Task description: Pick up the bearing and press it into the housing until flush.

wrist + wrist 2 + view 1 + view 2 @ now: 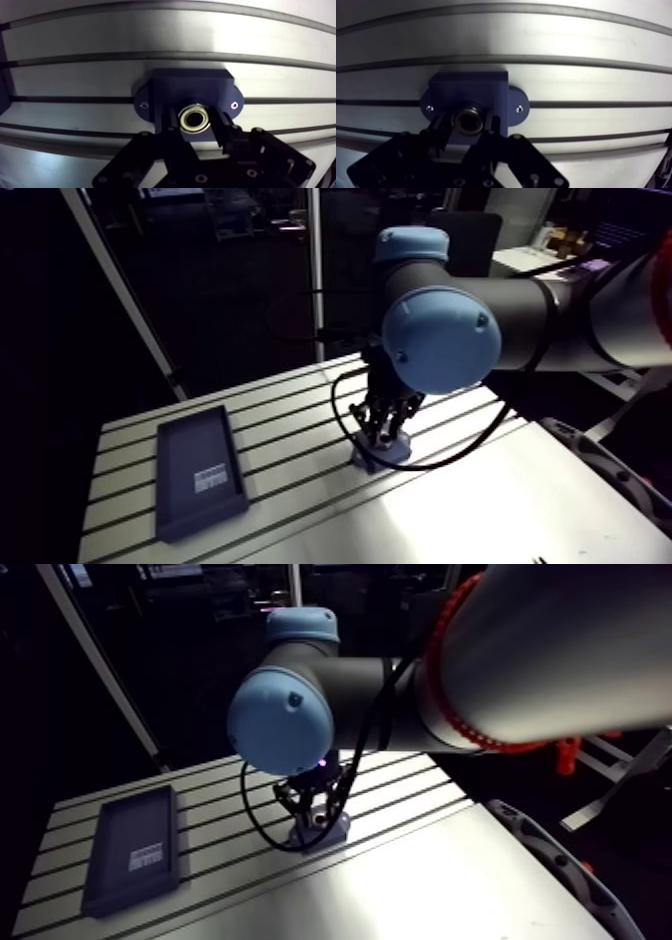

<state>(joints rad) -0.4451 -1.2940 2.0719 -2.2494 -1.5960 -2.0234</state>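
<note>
The gripper [196,119] has its fingers set narrow, pinching the bearing [184,120] from both sides. The bearing sits at the bore of the dark blue housing [190,87], with its open ring facing straight up. The housing's screw ears run along the slots of the aluminium table [150,40]. A dark tray [200,473] lies well apart.

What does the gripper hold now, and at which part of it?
The gripper holds the bearing by the two opposite sides of its outer ring, right at the opening of the housing.
</note>
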